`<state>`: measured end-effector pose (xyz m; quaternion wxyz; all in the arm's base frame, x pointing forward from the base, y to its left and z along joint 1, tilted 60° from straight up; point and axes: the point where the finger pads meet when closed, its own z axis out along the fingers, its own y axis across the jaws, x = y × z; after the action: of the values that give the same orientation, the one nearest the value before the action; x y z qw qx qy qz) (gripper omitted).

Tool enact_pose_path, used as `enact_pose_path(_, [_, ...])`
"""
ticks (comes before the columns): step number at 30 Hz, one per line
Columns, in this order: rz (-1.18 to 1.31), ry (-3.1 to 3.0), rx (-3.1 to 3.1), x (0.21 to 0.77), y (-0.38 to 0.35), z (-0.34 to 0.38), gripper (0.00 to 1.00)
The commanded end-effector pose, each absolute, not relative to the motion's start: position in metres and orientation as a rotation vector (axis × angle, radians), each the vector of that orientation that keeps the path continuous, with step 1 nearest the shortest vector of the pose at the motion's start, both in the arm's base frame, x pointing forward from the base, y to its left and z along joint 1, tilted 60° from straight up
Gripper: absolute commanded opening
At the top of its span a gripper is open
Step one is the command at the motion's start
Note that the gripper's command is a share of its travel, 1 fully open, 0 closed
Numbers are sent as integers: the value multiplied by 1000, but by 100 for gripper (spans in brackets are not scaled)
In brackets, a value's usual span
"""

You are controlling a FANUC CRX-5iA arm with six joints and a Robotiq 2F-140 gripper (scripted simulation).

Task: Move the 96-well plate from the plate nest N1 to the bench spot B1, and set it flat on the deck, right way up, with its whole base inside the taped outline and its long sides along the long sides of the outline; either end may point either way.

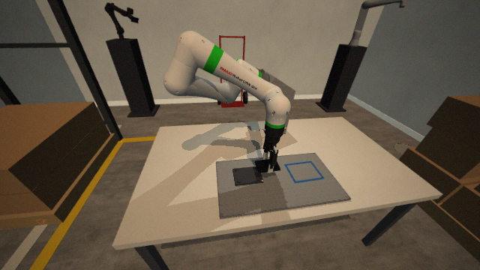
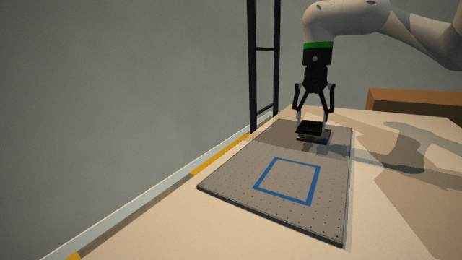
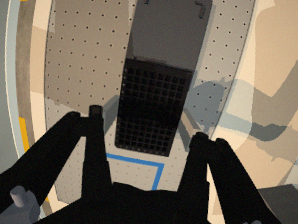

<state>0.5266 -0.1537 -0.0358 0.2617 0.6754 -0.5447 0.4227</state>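
My gripper (image 2: 311, 120) is shut on the black 96-well plate (image 2: 309, 127) across its short width and holds it level, a little above the deck. The empty dark plate nest N1 (image 1: 247, 175) lies just behind and below the plate; in the wrist view the nest (image 3: 170, 24) shows beyond the plate (image 3: 153, 104), which sits between my fingers. The blue taped outline B1 (image 1: 304, 172) is on the grey perforated deck (image 1: 277, 185), a short way to the right of the plate (image 1: 267, 165). A corner of the outline (image 3: 136, 165) shows under the plate's near end.
The deck lies on a white table (image 1: 262, 176). Cardboard boxes (image 1: 45, 157) stand left of the table and more at the right (image 1: 454, 157). A black frame post (image 2: 263, 61) rises beyond the deck's far end.
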Motion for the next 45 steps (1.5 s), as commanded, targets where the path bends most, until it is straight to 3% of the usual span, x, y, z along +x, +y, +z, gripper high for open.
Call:
enact_pose_path(1, [1145,-1474,1828,527,-149,-44,0])
enact_pose_path(45, [1145,-1474,1828,529,-84,-156,0])
